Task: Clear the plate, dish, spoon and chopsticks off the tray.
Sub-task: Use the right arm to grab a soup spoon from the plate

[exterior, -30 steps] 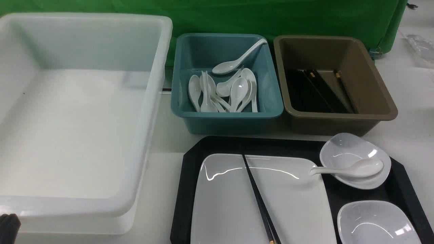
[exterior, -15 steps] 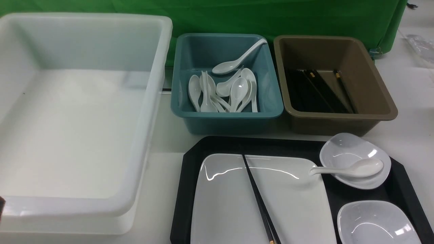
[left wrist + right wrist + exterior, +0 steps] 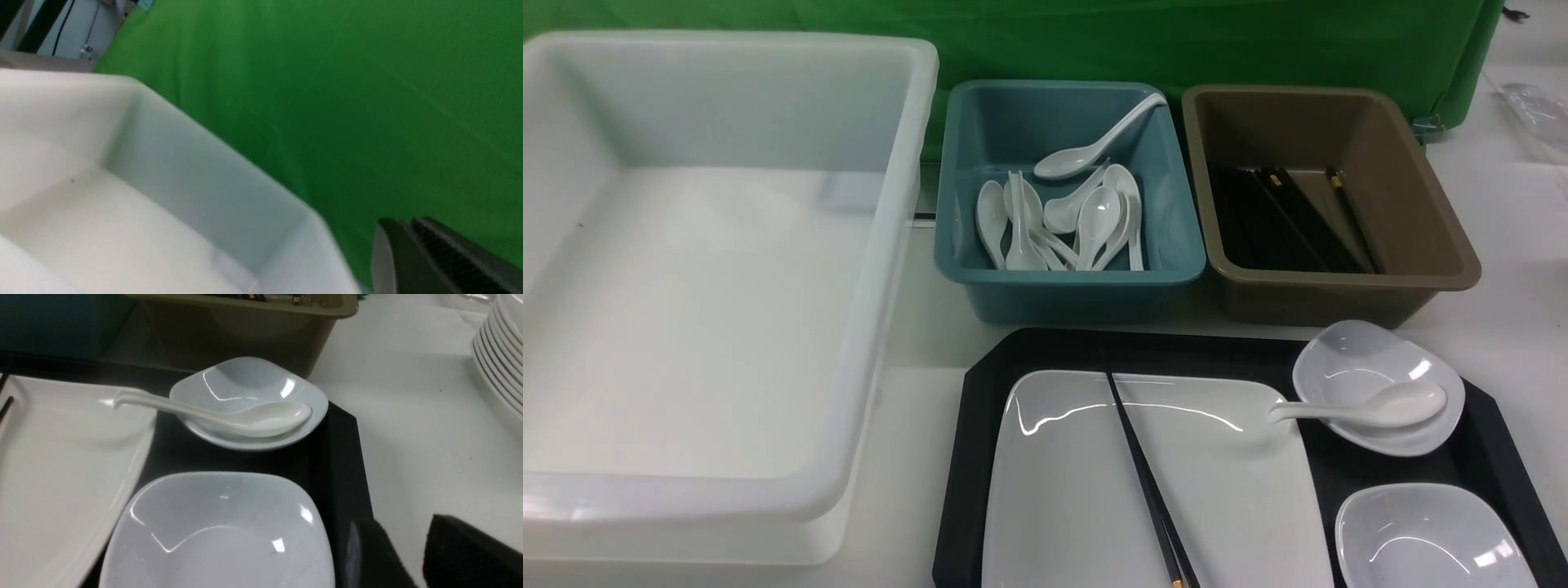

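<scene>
Since nothing is cleared off the big black plastic tray (image 3: 1327,478), the glossy white soup spoon (image 3: 1380,406) at its two o'clock seems next, calling the parted, empty right gripper (image 3: 402,522) forward; the left gripper (image 3: 402,222) is closed.

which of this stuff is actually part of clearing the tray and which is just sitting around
Job: tray, plate, chopsticks, spoon, far dish, near dish; probably as drop-offs, white tub, teal bin, brown bin.
Lying about: stacked dishes, green cloth.
</scene>
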